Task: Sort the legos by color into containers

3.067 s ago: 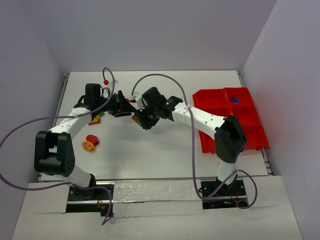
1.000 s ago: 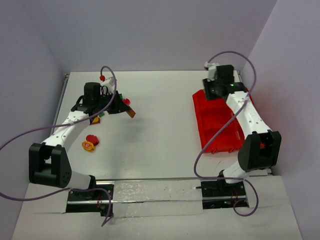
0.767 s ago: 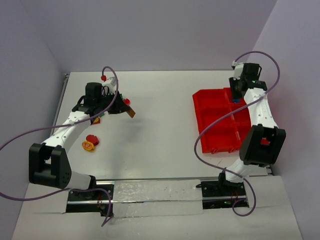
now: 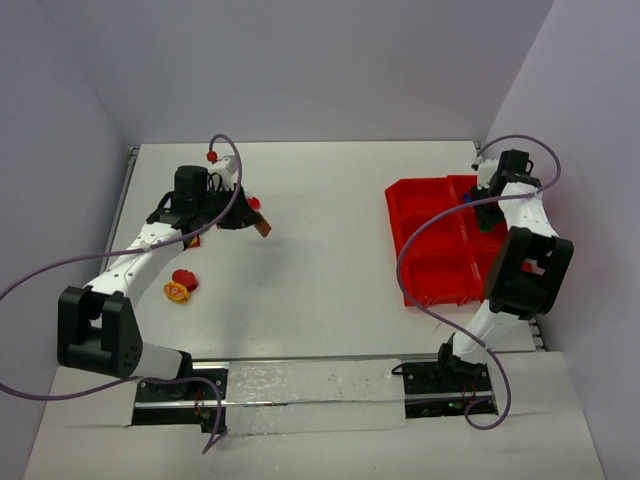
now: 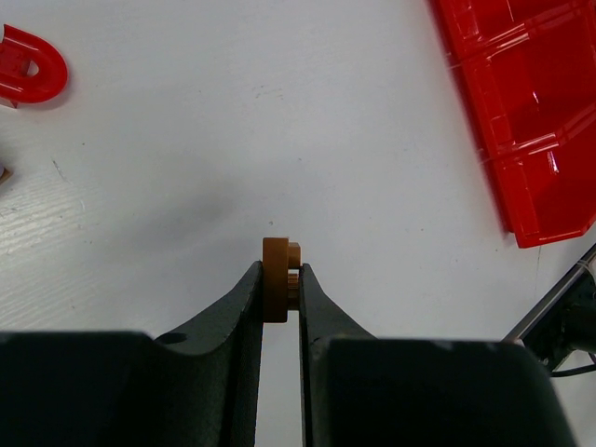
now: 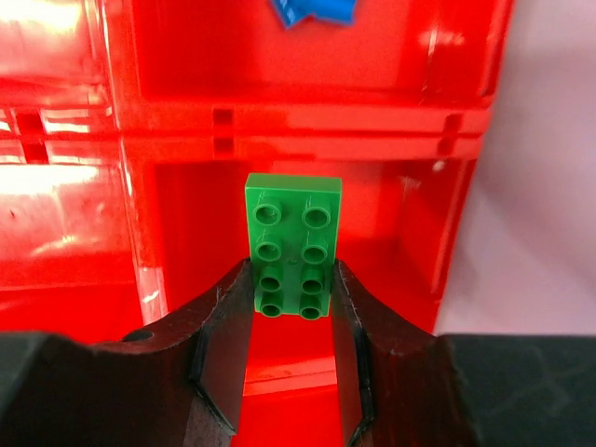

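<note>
Right gripper (image 6: 291,279) is clamping the green brick (image 6: 293,223) by its long sides, studs facing the wrist camera. It is hovering over the red tray (image 6: 307,121), above the compartment next to the one holding a blue piece (image 6: 312,9).

Judgement: this is the release step. To do it well:
- be centring the brick between that compartment's walls
- be lowering it close to the floor
- be parting the jaws evenly, so it is not tipping onto a divider or bouncing into the blue compartment

The compartment beneath is looking bare, so green is probably getting its own space.

The brick is showing as a two-by-four: glossy hard plastic, eight studs, roughly half its length sticking out past the jaws. It is likely sliding free cleanly.

Left gripper (image 5: 279,275) is pinching a small orange-brown piece (image 5: 275,256) above the surface, well left of the tray. Red and yellow pieces (image 4: 181,283) are lying on the surface further left of the tray, not yet sorted
</note>
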Action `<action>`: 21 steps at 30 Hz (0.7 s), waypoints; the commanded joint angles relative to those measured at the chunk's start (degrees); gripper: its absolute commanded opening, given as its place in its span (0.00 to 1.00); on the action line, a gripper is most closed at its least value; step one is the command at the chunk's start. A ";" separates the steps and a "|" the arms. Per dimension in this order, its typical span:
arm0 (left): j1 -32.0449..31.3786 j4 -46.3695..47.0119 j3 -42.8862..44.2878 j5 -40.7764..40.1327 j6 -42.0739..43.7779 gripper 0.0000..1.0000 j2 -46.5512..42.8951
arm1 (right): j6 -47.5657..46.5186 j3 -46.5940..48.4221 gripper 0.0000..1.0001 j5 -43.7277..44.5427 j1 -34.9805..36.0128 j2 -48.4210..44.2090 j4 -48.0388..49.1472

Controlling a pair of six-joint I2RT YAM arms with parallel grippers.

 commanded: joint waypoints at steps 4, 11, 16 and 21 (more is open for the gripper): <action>-0.90 0.63 2.60 0.47 0.73 0.00 -0.49 | -1.43 -1.04 0.10 -1.29 -0.58 -2.33 0.61; -1.08 0.84 2.81 0.62 0.76 0.00 -0.13 | -1.39 -1.89 0.54 -2.70 -0.49 -3.48 -0.78; -1.58 1.25 3.44 1.14 0.54 0.00 0.37 | -1.00 -0.92 0.80 -3.36 -0.58 -5.25 -2.66; -1.69 3.05 3.66 5.19 -2.71 0.00 0.62 | 0.85 4.54 0.82 -8.46 0.10 -9.19 -7.54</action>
